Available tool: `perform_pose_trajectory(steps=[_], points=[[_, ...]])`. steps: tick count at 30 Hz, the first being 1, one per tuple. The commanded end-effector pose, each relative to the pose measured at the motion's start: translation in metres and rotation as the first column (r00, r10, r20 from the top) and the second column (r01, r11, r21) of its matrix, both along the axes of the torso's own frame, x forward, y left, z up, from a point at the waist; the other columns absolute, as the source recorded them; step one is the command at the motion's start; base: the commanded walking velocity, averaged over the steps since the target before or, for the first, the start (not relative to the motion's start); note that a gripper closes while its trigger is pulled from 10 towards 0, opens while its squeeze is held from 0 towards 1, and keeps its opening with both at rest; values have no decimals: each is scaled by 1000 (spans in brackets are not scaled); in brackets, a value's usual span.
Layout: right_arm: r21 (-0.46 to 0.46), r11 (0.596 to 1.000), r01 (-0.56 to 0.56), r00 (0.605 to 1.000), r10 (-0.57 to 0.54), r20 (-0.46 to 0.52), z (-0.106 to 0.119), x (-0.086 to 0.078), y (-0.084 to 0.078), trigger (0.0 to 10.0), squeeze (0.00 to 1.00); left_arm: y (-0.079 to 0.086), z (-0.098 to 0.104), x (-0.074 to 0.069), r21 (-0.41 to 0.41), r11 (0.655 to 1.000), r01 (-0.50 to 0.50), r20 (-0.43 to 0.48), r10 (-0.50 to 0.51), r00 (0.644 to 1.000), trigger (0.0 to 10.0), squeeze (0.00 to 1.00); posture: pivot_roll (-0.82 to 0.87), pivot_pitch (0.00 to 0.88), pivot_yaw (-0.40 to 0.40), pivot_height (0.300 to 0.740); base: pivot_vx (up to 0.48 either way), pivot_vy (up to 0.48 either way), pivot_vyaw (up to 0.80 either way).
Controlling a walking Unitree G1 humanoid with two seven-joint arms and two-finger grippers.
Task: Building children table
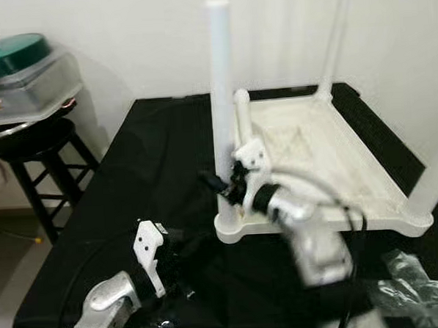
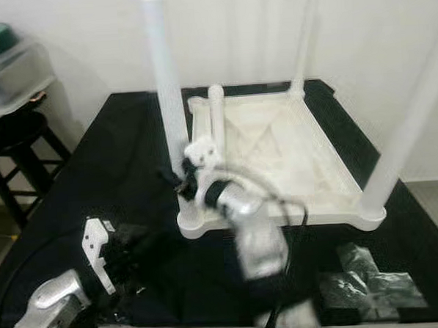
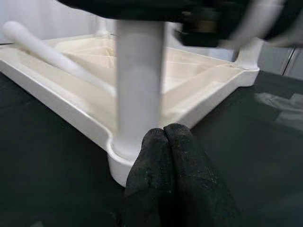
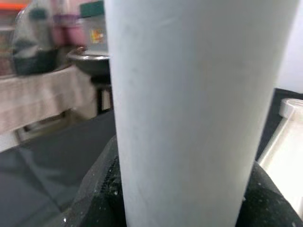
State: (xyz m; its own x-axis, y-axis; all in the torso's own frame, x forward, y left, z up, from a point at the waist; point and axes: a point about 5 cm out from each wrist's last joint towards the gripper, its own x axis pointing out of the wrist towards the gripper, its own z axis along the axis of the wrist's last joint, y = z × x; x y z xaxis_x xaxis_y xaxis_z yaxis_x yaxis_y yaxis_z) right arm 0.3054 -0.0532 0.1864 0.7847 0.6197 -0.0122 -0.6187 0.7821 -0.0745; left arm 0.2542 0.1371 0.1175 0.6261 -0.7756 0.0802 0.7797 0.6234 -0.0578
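**A:** So where's the kids' table sitting right now?

**B:** The white tabletop (image 1: 351, 164) is lying upside down on a black cloth (image 1: 146, 168), legs pointing up. The near-left leg (image 1: 221, 98) is standing upright in its corner socket, another leg (image 1: 334, 44) is rising at the far corner, and a third leg (image 1: 436, 175) is going up at the near right. A loose leg (image 1: 243, 118) is lying tilted inside the tray, just behind the near-left one.

**A:** And the claws?

**B:** The right gripper (image 1: 224, 184) is wrapping around the near-left leg low down, fingers clamped on it. In its wrist view the leg (image 4: 189, 109) is taking up almost the whole frame, with black finger (image 4: 102, 198) showing at either side. The left gripper (image 3: 165, 142) is hanging just in front of that same corner, fingertips (image 3: 182, 142) pressed together on nothing, right beside the socket base but I can't tell if they're touching it.

**A:** Anything crowding it?

**B:** The right arm (image 1: 319, 250) and its cable are crossing in front of the tray's near edge. Crumpled clear plastic (image 1: 416, 278) is lying on the cloth at the near right. Off to the left, a black stool (image 1: 46, 155) is carrying a lidded container with a green top (image 1: 15, 53).
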Motion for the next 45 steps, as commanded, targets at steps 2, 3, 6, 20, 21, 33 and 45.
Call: perform_pose_trajectory(steps=[2, 3, 6, 20, 21, 33, 45], points=[[-46, 999, -3, 975, -7, -224, -37, -1, 11, 0, 0, 1, -1, 2, 15, 1000, 14, -9, -14, 1000, 10000, 0, -14, 113, 80, 740, 0, 0, 0], [-31, 999, -18, 978, 11, -207, -30, 7, 14, 0, 0, 0, -2, 3, 17, 1000, 18, -10, -18, 1000, 10000, 0, -8, 102, 75, 740, 0, 0, 0], [-2, 1000, -16, 980, 15, -200, -17, 12, 19, 10000, 0, -1, -2, 3, 19, 1000, 15, -9, -15, 1000, 10000, 0, -3, 98, 69, 740, 0, 0, 0], [124, 975, -186, 979, 194, -58, -4, -19, -14, 10000, 1000, 2, -2, 2, 26, 998, -50, -8, 50, 999, 10000, 0, -31, 94, 71, 740, 0, 0, 0], [124, 975, -186, 979, 194, -58, -4, -19, -14, 10000, 1000, 2, -2, 2, 26, 998, -50, -8, 50, 999, 10000, 0, -31, 94, 71, 740, 0, 0, 0], [102, 989, -110, 985, 122, -120, -47, -73, -52, 10000, 0, 30, -4, 5, 116, 889, -443, -16, 448, 894, 10000, 0, -61, 94, 85, 740, 0, 0, 0], [101, 968, -230, 964, 240, -110, -47, -76, -53, 10000, 0, 25, -7, -9, 50, 877, -478, -90, 481, 872, 10000, 0, -52, 95, 74, 740, 0, -320, 0]])
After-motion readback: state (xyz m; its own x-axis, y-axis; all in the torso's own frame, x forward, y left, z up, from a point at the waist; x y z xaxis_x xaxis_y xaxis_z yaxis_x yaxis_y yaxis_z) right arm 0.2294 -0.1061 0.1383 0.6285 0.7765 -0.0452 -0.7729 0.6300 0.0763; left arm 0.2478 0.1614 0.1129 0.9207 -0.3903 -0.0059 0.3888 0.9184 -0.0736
